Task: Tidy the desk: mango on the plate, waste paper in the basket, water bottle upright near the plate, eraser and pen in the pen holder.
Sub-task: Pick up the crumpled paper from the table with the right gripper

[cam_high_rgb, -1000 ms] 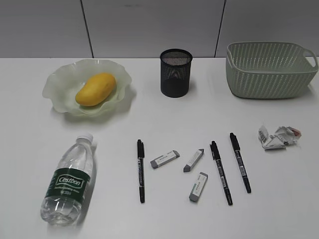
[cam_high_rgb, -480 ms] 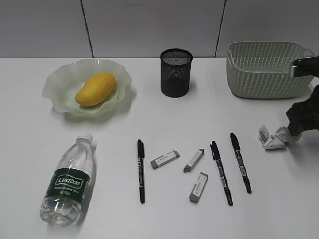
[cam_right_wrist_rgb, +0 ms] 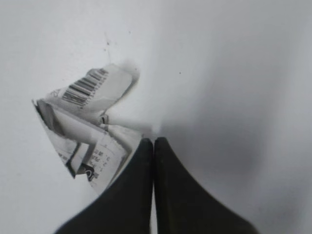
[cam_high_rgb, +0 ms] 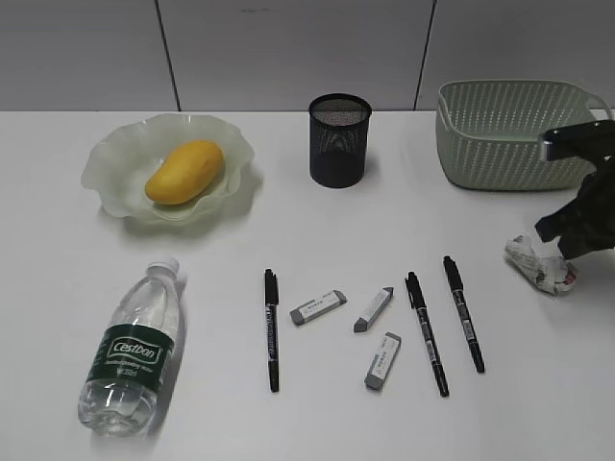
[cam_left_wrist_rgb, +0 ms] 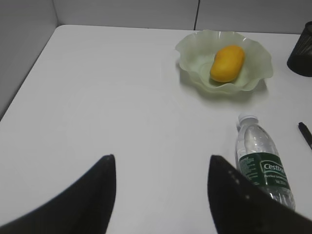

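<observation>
The mango [cam_high_rgb: 184,172] [cam_left_wrist_rgb: 227,63] lies in the pale green plate [cam_high_rgb: 115,154] [cam_left_wrist_rgb: 195,53]. The water bottle [cam_high_rgb: 130,351] [cam_left_wrist_rgb: 263,168] lies on its side at the front left. The crumpled waste paper [cam_high_rgb: 540,264] [cam_right_wrist_rgb: 83,126] rests on the desk at the right. My right gripper [cam_high_rgb: 567,252] [cam_right_wrist_rgb: 154,141] is shut right beside it, fingers pressed together with nothing between them; the paper touches the left finger. My left gripper [cam_left_wrist_rgb: 161,163] hangs open over bare desk, left of the bottle. Three pens [cam_high_rgb: 272,327] and three erasers [cam_high_rgb: 317,306] lie in front of the pen holder [cam_high_rgb: 338,139].
The sage-green basket [cam_high_rgb: 509,134] stands at the back right, just behind my right arm. Two pens [cam_high_rgb: 426,331] [cam_high_rgb: 463,312] lie left of the paper. The desk's left edge meets a grey wall in the left wrist view.
My right arm came in from the right edge, reached the waste paper and its jaws closed. The paper shifted and turned slightly. The left gripper stayed still.
</observation>
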